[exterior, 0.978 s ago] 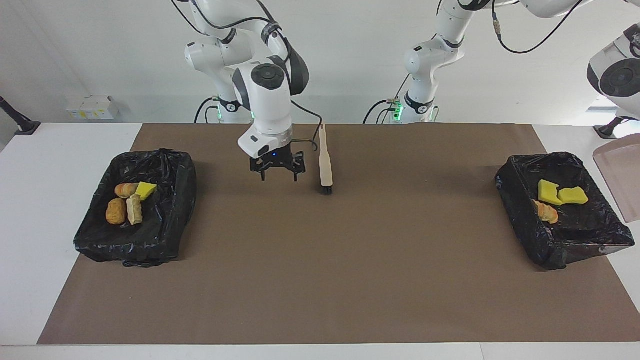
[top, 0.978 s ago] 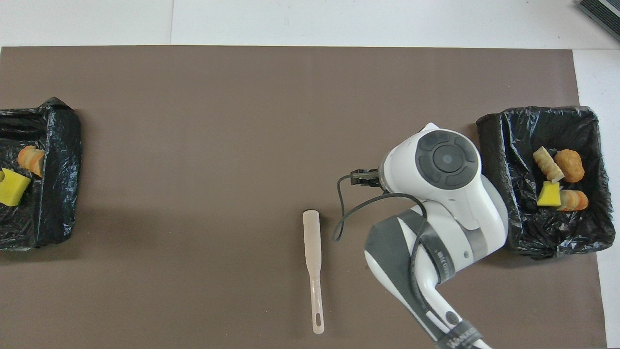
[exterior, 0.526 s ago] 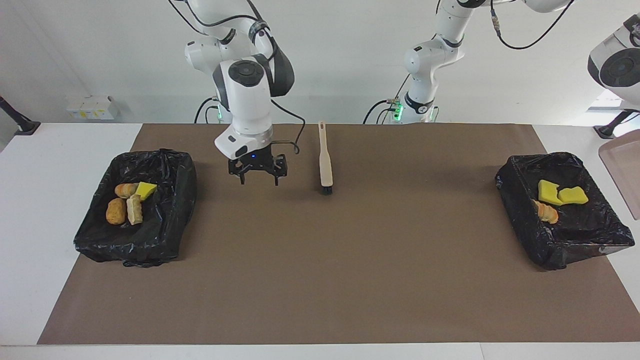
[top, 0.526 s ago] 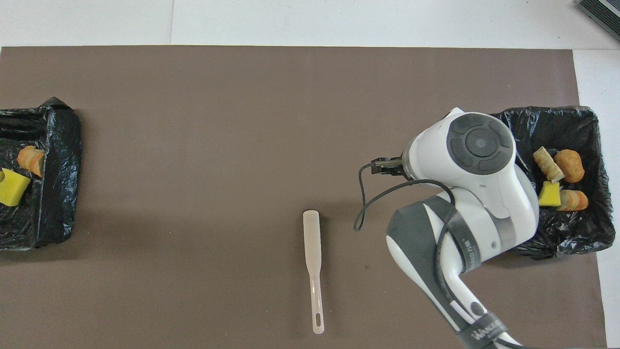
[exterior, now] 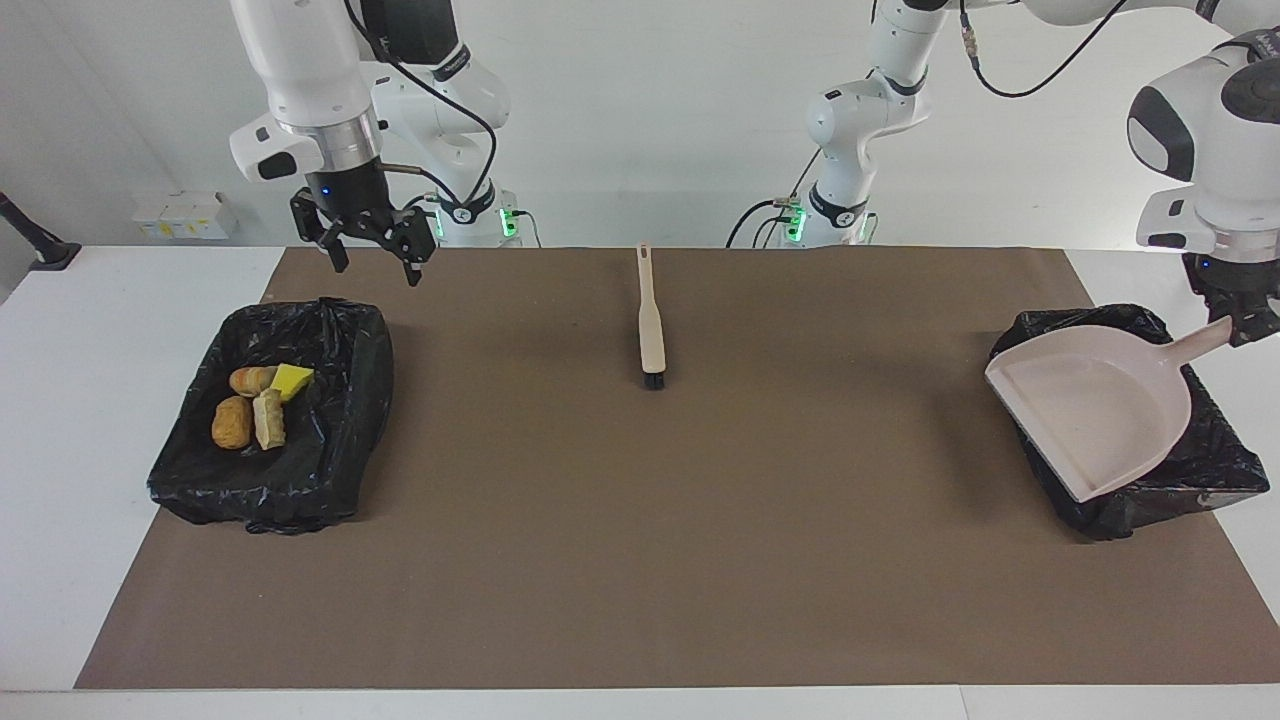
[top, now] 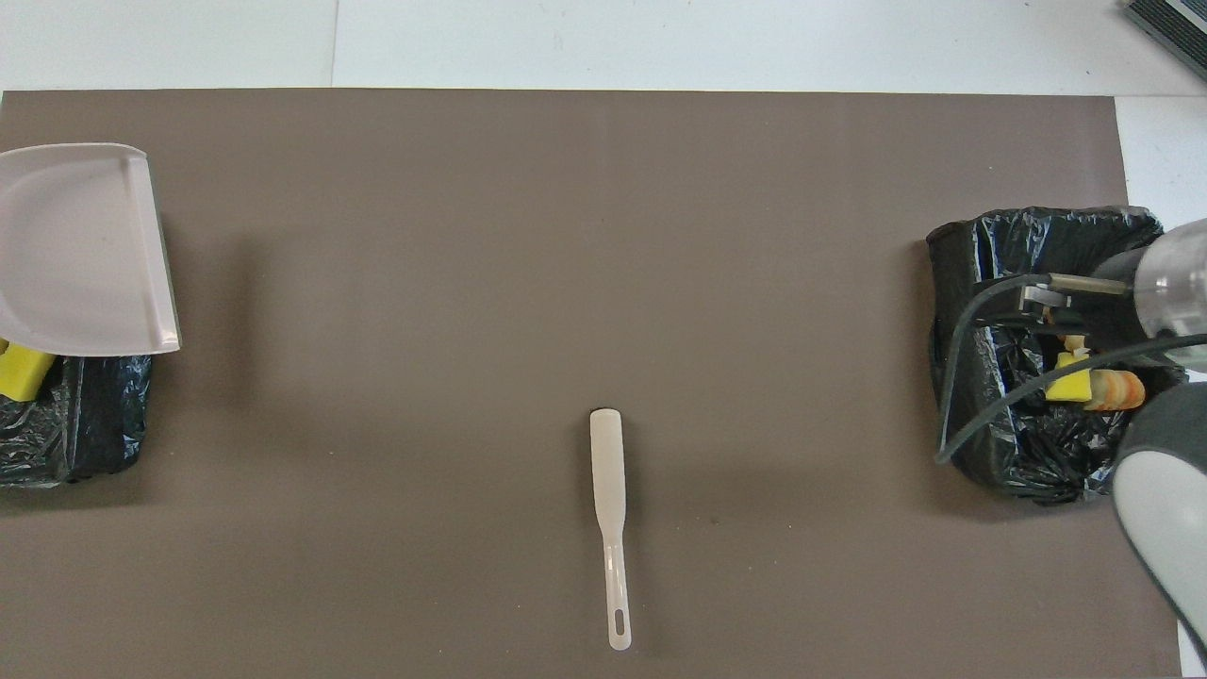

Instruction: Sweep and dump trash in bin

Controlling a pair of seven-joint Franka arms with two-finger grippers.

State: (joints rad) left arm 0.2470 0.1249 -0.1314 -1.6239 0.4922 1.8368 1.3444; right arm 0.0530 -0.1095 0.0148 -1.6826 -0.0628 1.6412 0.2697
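1. Beige black-bristled brush [exterior: 651, 325] flat on the brown mat [exterior: 640, 560], near the robots' edge, midway between the two bins, bristle end pointing away from the robots; touched by neither claw.
2. Beige dustpan [exterior: 1095, 410] in the air over the bin at the left arm's end [exterior: 1215, 470], tilted, covering most of that bin's inside. In the overhead view, one yellow sponge chunk [top: 24, 370] showing at the pan's edge.
3. White surface [exterior: 100, 330] under the mat; plain white wall at the robots' end.
4. Bin at the right arm's end [exterior: 330, 440] — black bag liner, holding trash [exterior: 255, 405]: two orange-brown lumps, one pale lump, one yellow sponge chunk.
5. Left claw [exterior: 1240, 325] clamped on the dustpan handle.
6. Right claw [exterior: 368, 243] — fingers apart, holding nothing, raised high above its bin.
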